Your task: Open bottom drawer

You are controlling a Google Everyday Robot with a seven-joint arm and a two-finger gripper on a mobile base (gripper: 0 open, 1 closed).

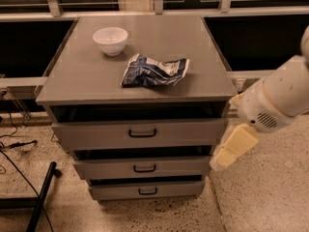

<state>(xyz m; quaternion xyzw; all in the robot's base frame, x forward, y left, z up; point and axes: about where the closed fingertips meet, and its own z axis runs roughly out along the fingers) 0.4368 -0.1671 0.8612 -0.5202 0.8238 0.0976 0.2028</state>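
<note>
The grey cabinet has three drawers. The bottom drawer [147,189] is the narrowest, lowest one, with a small black bar handle [147,191]. Above it are the mid-sized drawer [144,167] and the widest top drawer [140,133]. All three fronts stand slightly out from the cabinet with dark gaps above them. My gripper [231,150] hangs at the end of the white arm [280,98], to the right of the cabinet, level with the middle drawer. It is apart from the bottom drawer's handle, up and to the right of it.
A white bowl [110,40] and a crumpled blue-white snack bag [153,70] lie on the cabinet top [87,81]. A dark pole [41,197] and cables [14,144] are on the speckled floor at left. A window rail [154,14] runs behind.
</note>
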